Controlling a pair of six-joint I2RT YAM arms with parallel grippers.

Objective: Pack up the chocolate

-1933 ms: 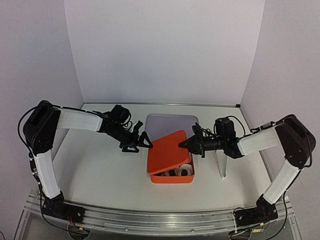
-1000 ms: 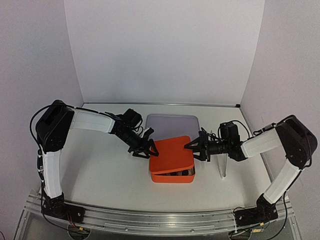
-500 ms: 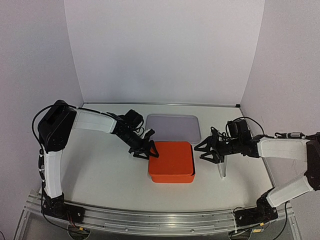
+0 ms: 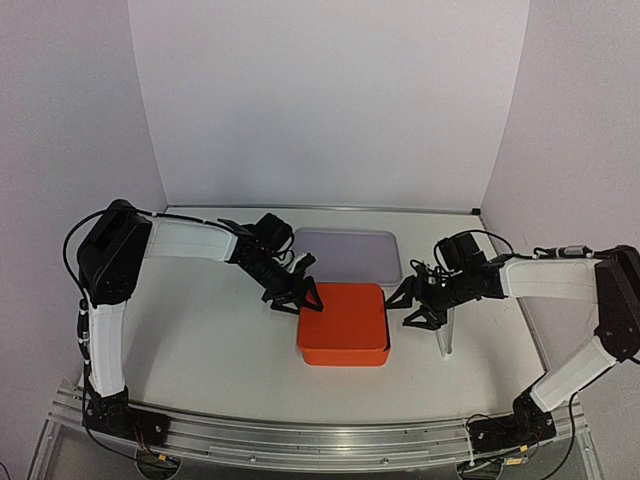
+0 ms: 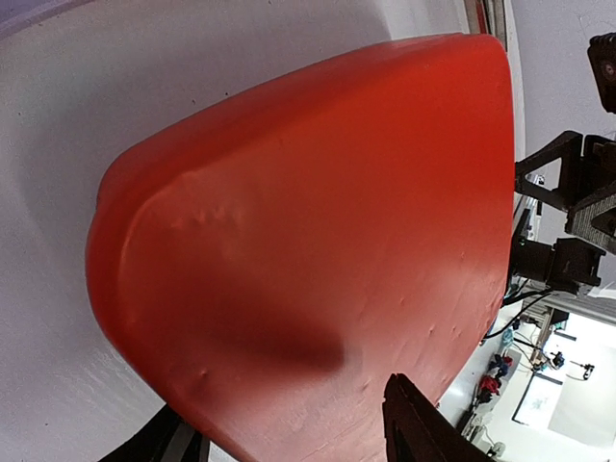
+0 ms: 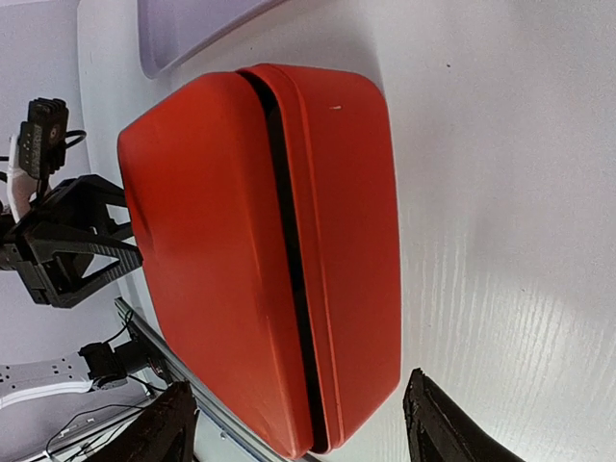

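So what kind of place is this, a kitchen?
Probably a robot test booth in a lab: plain white walls, two robot arms bolted to a metal rail, and an orange box on the table.

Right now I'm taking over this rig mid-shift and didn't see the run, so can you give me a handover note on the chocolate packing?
Left gripper: open, holding nothing, at the far left corner of the orange plastic box.
Right gripper: open, empty, beside the box's right side.
Chocolate: none in view; the orange lid covers the box.
Done: the lid sits on the box.
Left: a dark seam shows under the lid, so probably check that it is pressed down all round, then back both arms away.
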